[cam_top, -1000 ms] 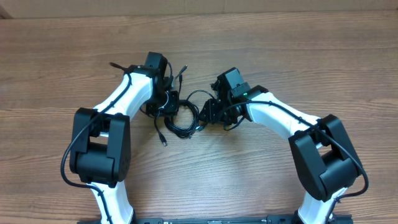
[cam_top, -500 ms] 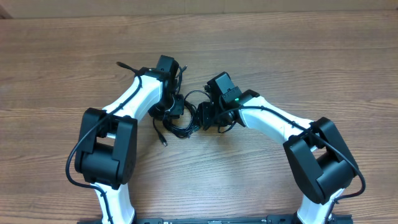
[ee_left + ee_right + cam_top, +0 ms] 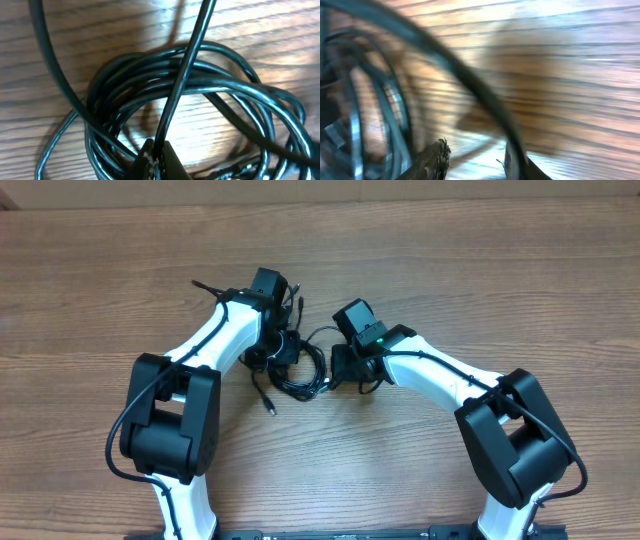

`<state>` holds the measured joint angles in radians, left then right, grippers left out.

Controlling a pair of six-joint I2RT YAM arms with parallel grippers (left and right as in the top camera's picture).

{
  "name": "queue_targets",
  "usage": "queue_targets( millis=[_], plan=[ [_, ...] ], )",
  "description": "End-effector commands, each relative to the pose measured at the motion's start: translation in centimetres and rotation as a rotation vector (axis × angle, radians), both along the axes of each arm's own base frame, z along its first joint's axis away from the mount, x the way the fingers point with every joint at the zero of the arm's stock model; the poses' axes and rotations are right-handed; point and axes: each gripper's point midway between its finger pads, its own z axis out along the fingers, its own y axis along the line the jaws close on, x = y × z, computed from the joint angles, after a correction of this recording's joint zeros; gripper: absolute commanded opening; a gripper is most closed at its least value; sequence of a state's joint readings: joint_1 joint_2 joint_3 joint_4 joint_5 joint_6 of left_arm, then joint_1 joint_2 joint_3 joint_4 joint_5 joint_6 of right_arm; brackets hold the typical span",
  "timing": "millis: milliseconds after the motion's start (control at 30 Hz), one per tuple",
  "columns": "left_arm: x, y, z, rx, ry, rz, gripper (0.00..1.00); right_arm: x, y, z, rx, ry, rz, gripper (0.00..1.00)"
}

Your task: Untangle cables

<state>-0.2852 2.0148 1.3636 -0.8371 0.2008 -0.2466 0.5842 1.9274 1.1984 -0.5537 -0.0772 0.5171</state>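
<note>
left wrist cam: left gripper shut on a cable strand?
Yes, the left gripper is pinched shut on one strand of the cables, which runs up across the coil.

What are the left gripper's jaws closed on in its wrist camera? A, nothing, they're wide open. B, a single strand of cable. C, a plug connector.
B: in the left wrist view the left gripper has its jaws shut on one strand of the cables. That strand runs up across the coil lying on the table.
</note>
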Motion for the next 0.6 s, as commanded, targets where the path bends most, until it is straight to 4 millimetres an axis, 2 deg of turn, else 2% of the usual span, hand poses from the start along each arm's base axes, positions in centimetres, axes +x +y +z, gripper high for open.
queue_targets(
  millis=[0, 100, 167, 400, 567],
  plan=[
    [0.4, -0.7, 0.2, -0.1, 0.013, -0.033, 0.04, 0.9, -1.3, -0.1, -0.071, -0.044, -0.069, 0.36],
    [0.5, -2.9, 1.8, -0.272, -0.003, -0.126, 0.04, 0.9, -1.3, -0.1, -0.07, -0.044, -0.069, 0.36],
    [0.8, -3.6, 2.9, -0.356, -0.013, -0.145, 0.04, 0.9, -1.3, -0.1, -0.071, -0.043, -0.069, 0.36],
    [1.9, -3.9, 5.5, -0.555, -0.029, -0.121, 0.04, 0.9, -1.4, -0.1, -0.071, -0.043, -0.068, 0.36],
    [2.1, -3.4, 6.0, -0.592, -0.032, -0.105, 0.04, 0.9, -1.3, -0.1, -0.071, -0.044, -0.068, 0.37]
  ],
)
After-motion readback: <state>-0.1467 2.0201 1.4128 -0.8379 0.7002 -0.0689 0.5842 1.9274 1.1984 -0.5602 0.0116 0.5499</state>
